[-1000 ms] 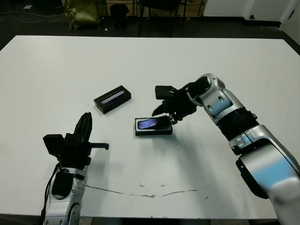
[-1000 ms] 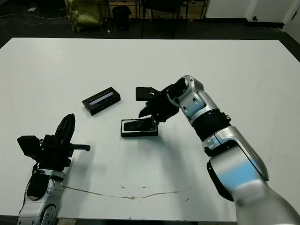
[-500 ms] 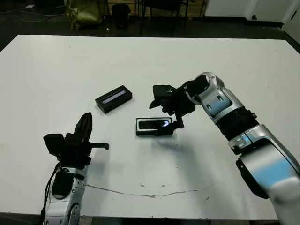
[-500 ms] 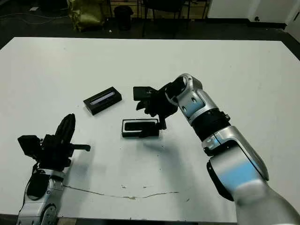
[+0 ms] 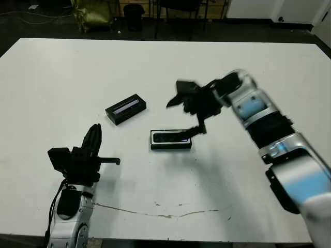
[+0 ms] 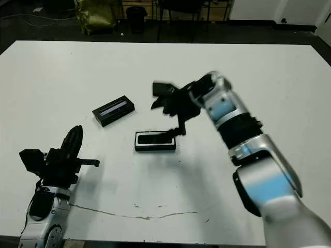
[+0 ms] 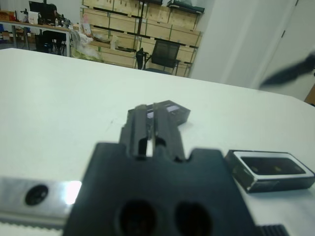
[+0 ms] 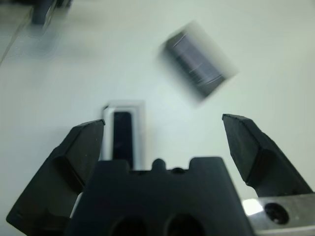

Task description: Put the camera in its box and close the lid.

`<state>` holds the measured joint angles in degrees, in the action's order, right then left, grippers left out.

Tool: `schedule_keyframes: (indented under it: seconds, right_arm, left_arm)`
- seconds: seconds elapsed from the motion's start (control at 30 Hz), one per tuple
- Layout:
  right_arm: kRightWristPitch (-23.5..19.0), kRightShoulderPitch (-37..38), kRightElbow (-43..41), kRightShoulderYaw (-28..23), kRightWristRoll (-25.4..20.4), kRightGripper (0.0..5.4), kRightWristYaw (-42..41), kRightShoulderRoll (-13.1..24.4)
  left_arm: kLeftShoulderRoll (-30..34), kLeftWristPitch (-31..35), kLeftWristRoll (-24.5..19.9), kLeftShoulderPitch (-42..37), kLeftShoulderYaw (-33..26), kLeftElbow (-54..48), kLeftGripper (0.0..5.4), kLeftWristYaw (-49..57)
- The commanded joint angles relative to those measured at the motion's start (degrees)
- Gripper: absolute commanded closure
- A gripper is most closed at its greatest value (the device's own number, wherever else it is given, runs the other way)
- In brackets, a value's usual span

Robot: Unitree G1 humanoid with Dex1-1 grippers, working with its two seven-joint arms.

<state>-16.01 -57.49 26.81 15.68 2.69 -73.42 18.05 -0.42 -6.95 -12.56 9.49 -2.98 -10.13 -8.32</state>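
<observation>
The camera (image 5: 169, 137) lies flat inside the box (image 5: 170, 147), a shallow black tray with a white lining, at the middle of the table. My right gripper (image 5: 189, 113) hovers just above and behind the box, open wide and holding nothing. The right wrist view looks down between its spread fingers (image 8: 81, 150) at the camera (image 8: 122, 135) in the box. The lid (image 5: 125, 108), black with a pale stripe, rests apart on the table at the left rear of the box. My left gripper (image 5: 94, 135) stays shut and empty near the front left.
The white table (image 5: 248, 62) spreads wide around these things. A thin dark scratch (image 5: 170, 214) runs near its front edge. Chairs and a yellow-green bag (image 5: 90, 13) stand on the dark floor beyond the far edge.
My right gripper has let go of the camera, which now lies flat in the box, and has risen up and back, opening wider. The left arm has not moved.
</observation>
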Motion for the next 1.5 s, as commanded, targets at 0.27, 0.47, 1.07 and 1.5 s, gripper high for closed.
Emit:
schedule_keyframes:
  seconds: [0.27,0.47,1.07,1.5]
  right_arm:
    - [-7.8,23.4,-31.1,-17.4,-8.7,1.07,24.3,3.1]
    - [-8.7,39.9,-43.0,-22.0,-7.9,2.40,39.8,0.4]
    - [8.3,68.9,-50.6,-19.5,-6.6,5.37,64.2,-15.6]
    - [13.1,69.5,-48.5,-17.0,-6.4,5.37,67.8,-17.2]
  left_arm:
    - [0.4,-2.8,-0.1,-0.3,-0.5,3.1,5.40,-1.1]
    - [0.4,-3.1,-0.4,-0.4,-0.4,3.4,5.40,-1.4]
    - [0.9,-1.1,1.0,-1.5,-0.2,1.9,5.40,-0.6]
    - [1.8,-0.3,1.4,-2.3,-0.2,0.5,5.40,-1.3]
